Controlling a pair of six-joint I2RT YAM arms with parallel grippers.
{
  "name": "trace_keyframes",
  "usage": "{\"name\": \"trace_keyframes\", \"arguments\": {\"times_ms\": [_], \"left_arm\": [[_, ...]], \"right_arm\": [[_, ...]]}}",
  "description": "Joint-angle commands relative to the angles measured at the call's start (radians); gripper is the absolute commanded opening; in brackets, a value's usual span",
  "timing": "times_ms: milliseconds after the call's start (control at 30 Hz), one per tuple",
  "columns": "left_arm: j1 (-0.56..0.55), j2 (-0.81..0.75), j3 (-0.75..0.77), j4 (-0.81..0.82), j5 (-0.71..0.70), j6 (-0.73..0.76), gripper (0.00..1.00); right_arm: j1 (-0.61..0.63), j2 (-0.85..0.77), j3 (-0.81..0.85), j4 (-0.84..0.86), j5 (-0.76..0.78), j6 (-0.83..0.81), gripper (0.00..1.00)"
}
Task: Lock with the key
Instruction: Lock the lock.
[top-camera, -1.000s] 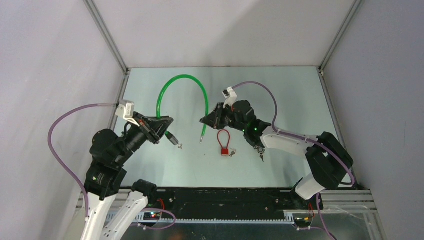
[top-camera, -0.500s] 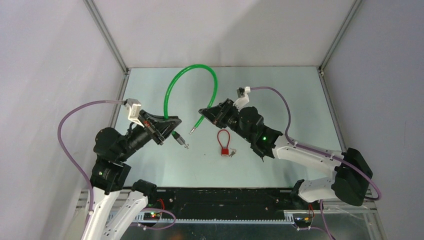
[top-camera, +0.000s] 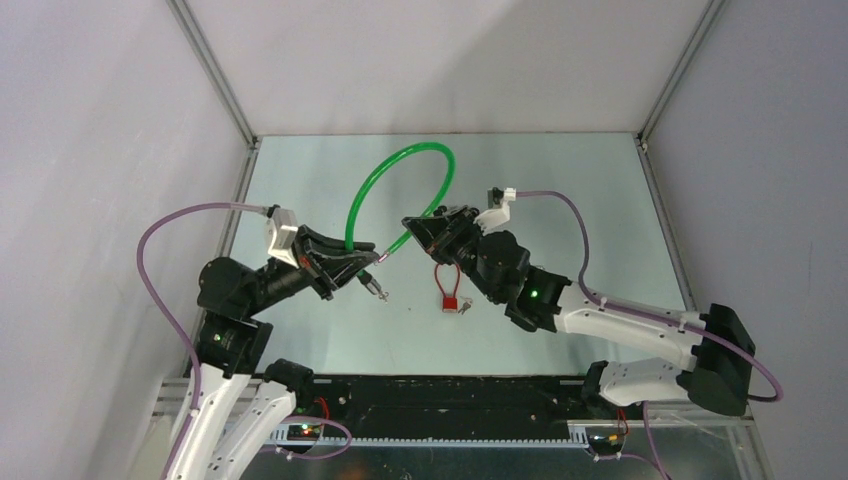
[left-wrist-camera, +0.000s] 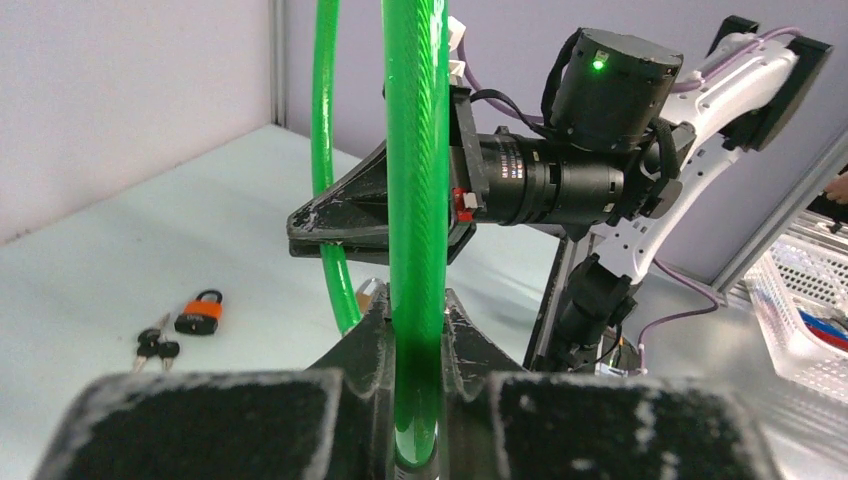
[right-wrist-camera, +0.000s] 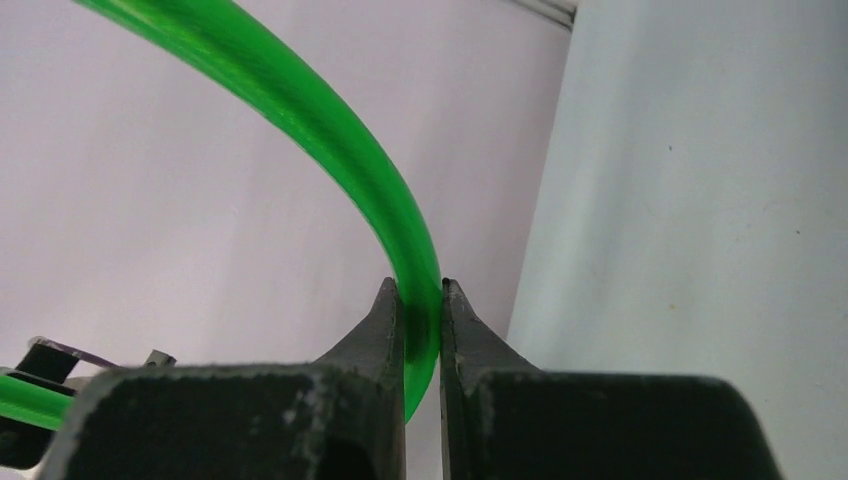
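Your left claw (top-camera: 356, 266) is clenched on one end of the green cable lock (top-camera: 400, 152); in its wrist view the cable rises straight up from between the fingers (left-wrist-camera: 370, 335); a dark, metal-tipped end piece (top-camera: 374, 286) sticks out just past that claw, above the bench (top-camera: 560, 190). Your right claw (top-camera: 411, 226) is grasping the cable near its other end, pinched tight on the green sheath; the free tip points down between the two claws, which face each other closely; the cable arches up and away from both. A small red padlock (top-camera: 449, 290) with keys (top-camera: 465, 307) lies on the bench just behind your right claw, toward the arm bases, untouched.
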Motion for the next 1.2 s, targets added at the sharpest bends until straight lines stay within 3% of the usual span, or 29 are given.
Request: {"name": "trace_keyframes", "arguments": {"times_ms": [0,700,1167], "left_arm": [[-0.002,-0.024,-0.01,0.081,0.087,0.037,0.0],[-0.007,-0.016,-0.026,0.164,0.067,0.007,0.0],[-0.009,-0.021,-0.05,0.238,-0.062,-0.052,0.0]], "right_arm": [[0.043,-0.08,0.001,0.109,0.14,-0.068,0.0],[0.119,-0.061,-0.002,0.138,0.141,-0.121,0.0],[0.125,-0.033,-0.002,0.148,0.117,-0.135,0.0]]}}
